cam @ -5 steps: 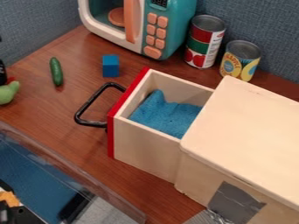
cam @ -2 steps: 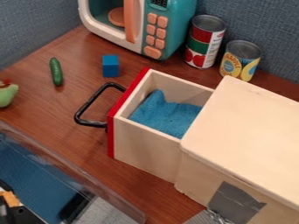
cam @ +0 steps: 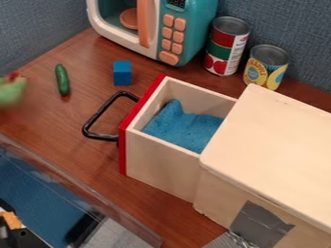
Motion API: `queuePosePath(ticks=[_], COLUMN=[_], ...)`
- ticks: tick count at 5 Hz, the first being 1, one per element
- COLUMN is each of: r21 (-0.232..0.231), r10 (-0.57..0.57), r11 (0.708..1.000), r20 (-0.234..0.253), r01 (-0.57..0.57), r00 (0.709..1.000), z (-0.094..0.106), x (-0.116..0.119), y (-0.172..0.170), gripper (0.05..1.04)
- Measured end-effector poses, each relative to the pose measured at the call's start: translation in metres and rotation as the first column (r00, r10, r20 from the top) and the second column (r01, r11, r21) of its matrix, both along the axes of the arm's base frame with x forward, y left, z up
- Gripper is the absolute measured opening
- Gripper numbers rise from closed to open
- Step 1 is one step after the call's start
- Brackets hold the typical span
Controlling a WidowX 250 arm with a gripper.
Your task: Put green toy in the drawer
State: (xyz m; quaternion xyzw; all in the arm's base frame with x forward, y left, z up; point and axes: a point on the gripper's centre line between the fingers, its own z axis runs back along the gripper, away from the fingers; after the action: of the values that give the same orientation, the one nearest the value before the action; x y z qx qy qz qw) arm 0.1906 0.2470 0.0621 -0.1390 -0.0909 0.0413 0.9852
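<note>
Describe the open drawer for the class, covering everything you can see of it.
The drawer is partly pulled out of a pale box, its top open. Its walls look like smooth, pale wood. The red front carries a black, angular loop handle that juts out above the brown table. Inside lies rumpled blue, cloth-like material.

The green toy (cam: 11, 92) was a blur at the left edge. The drawer (cam: 158, 164) stood open, blue cloth (cam: 184, 128) inside.
</note>
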Motion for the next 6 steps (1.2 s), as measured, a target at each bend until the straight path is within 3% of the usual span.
queuePosePath(ticks=[1,2,4,5,6], r21=[0.03,-0.013,-0.002,0.017,0.021], r10=[-0.024,-0.081,-0.25,-0.356,-0.42], r11=[0.999,0.996,0.967,0.933,0.905], r20=[0.081,0.113,0.162,0.188,0.199], r01=[0.022,0.083,0.253,0.359,0.425], r00=[0.996,0.99,0.955,0.915,0.885], z=[0.045,0.072,0.1,0.11,0.107], x=[0.012,0.017,0.029,0.045,0.065], y=[-0.017,-0.051,-0.129,-0.174,-0.213], gripper=[0.092,0.089,0.089,0.089,0.089])
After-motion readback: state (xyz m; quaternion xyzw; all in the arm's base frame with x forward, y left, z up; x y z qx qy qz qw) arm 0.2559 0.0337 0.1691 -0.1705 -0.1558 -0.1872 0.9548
